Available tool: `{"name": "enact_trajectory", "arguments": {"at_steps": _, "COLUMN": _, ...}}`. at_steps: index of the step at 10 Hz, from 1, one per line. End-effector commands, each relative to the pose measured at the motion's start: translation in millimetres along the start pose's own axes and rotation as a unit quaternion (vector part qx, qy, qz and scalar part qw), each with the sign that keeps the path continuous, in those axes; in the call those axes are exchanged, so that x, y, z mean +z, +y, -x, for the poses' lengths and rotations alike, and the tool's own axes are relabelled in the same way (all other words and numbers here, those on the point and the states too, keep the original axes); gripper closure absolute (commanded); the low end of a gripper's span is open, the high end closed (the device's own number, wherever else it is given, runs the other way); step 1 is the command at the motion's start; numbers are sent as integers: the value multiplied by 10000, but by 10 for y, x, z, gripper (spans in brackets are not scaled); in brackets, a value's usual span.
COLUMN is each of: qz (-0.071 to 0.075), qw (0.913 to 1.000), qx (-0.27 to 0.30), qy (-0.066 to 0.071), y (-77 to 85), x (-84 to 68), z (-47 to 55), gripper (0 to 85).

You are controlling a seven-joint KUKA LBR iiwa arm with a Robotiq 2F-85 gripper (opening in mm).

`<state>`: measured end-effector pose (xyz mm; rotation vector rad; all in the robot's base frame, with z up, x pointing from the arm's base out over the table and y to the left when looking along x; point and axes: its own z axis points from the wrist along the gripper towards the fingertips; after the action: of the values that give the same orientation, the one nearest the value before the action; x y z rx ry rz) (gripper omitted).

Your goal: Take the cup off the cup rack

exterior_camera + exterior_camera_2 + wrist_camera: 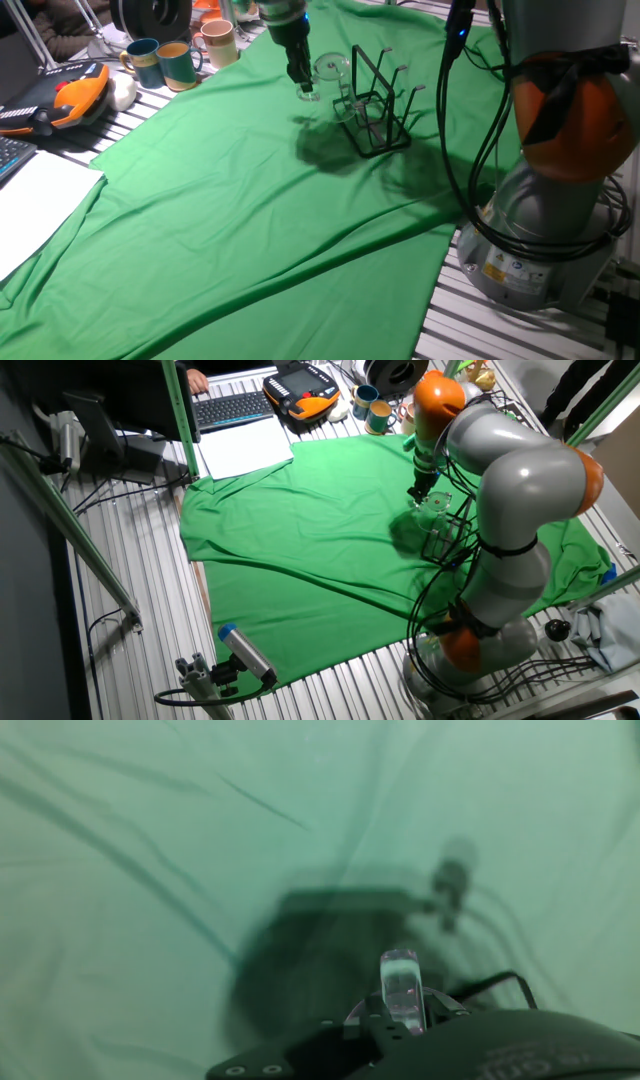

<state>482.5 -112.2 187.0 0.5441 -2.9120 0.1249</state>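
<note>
In one fixed view, the gripper (304,88) is seen hanging fingers-down from the top edge of the picture, over the far part of the green cloth (240,220). The cup (331,70), a clear glass mug, is found just to the right of the fingers and partly level with them, lifted above the cloth; its handle appears to be pinched between the fingertips, though the glass is hard to read there. The cup rack (375,105), of thin black wire, is set on the cloth just to the right of the cup, and whether the cup touches a peg cannot be told. A dark shadow is cast on the cloth below gripper and rack. Three ceramic mugs (175,60) are grouped at the far left, off the cloth. In the other fixed view, the arm (510,490) is seen rising from its base at the near right edge of the table, bent over in a high arch and reaching down with the wrist near vertical; the gripper (421,491) is lowered beside the cup (436,501), with the cup rack (445,535) just nearer the base. In the hand view, blurred throughout, a clear glass piece (402,988) is shown clamped upright between the closed-in fingers at the bottom, with green cloth and a dark shadow behind it.
</note>
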Motion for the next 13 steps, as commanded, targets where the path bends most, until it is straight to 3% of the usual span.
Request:
{"name": "enact_trajectory", "arguments": {"at_steps": 1, "qz": 34, "qw": 10000, "qx": 46, "qy": 17, "y": -6, "x": -316, "z": -76, "gripper": 850}}
{"name": "enact_trajectory", "arguments": {"at_steps": 2, "qz": 134, "qw": 9999, "qx": 91, "qy": 3, "y": -13, "x": -354, "z": -120, "gripper": 850}}
{"name": "enact_trajectory", "arguments": {"at_steps": 4, "qz": 191, "qw": 9997, "qx": 142, "qy": -17, "y": -50, "x": -424, "z": -226, "gripper": 850}}
{"name": "enact_trajectory", "arguments": {"at_steps": 7, "qz": 263, "qw": 9993, "qx": 243, "qy": -82, "y": -73, "x": -422, "z": -205, "gripper": 850}}
{"name": "enact_trajectory", "arguments": {"at_steps": 8, "qz": 413, "qw": 9982, "qx": 425, "qy": -111, "y": -64, "x": -422, "z": -205, "gripper": 850}}
{"name": "enact_trajectory", "arguments": {"at_steps": 11, "qz": 382, "qw": 9984, "qx": 415, "qy": -84, "y": -45, "x": -414, "z": -201, "gripper": 850}}
{"name": "enact_trajectory", "arguments": {"at_steps": 12, "qz": 305, "qw": 9987, "qx": 405, "qy": -75, "y": -45, "x": -414, "z": -201, "gripper": 850}}
{"name": "enact_trajectory", "arguments": {"at_steps": 13, "qz": 225, "qw": 9988, "qx": 430, "qy": 42, "y": -45, "x": -414, "z": -201, "gripper": 850}}
